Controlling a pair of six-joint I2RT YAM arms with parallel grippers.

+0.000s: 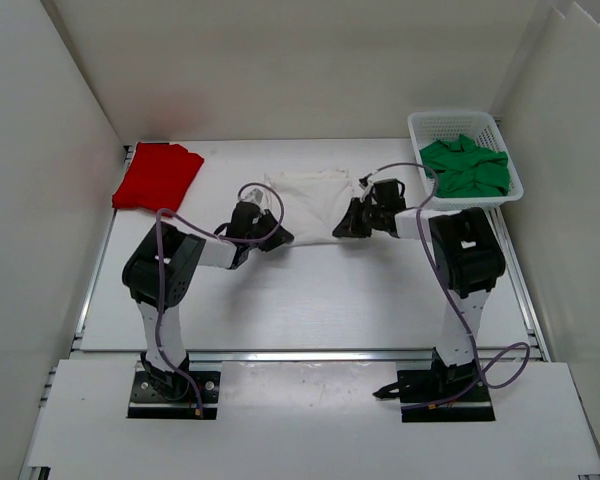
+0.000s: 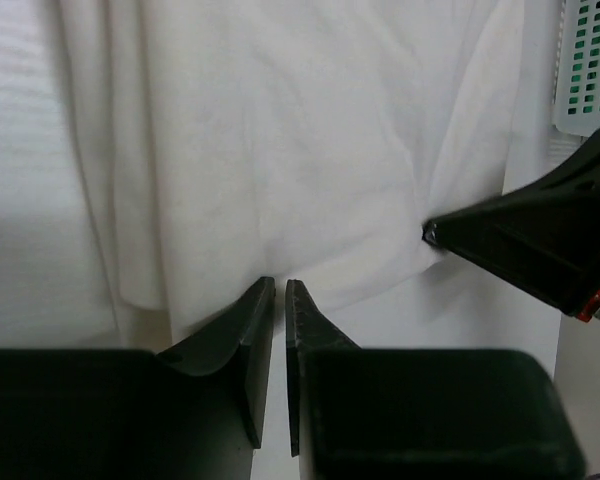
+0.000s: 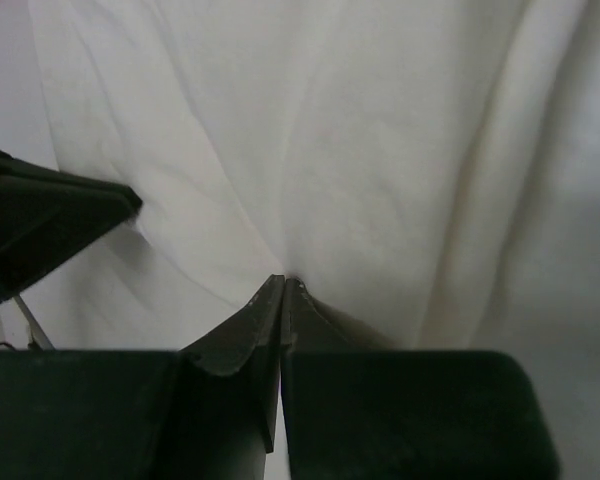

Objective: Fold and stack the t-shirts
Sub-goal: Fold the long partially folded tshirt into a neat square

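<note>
So here's what we've got: the white t-shirt (image 1: 310, 195) is lying folded up, a bit rumpled, on the table (image 1: 310, 300), around the middle of the far edge. Both arms are reaching in at its near hem, one on each side.

The right gripper (image 3: 283, 282) has its jaws pressed together on the near right part of that hem. We can see creases fanning out from the fingertips in its own wrist view, and the left wrist view shows the same pinch from the side, so it has hold of cloth.

The left gripper (image 2: 280, 288) is at the near left part of the hem. Its jaws are just a narrow slit apart with the tips right on the cloth's edge. Whether any fabric is actually caught in there, we honestly can't tell.

The red t-shirt (image 1: 158, 175) sits as a flat, roughly folded patch in the far left corner of the table, well apart from the white one. The green t-shirt (image 1: 465, 168) is bunched up inside the white basket (image 1: 450, 118) at the far right corner.
</note>
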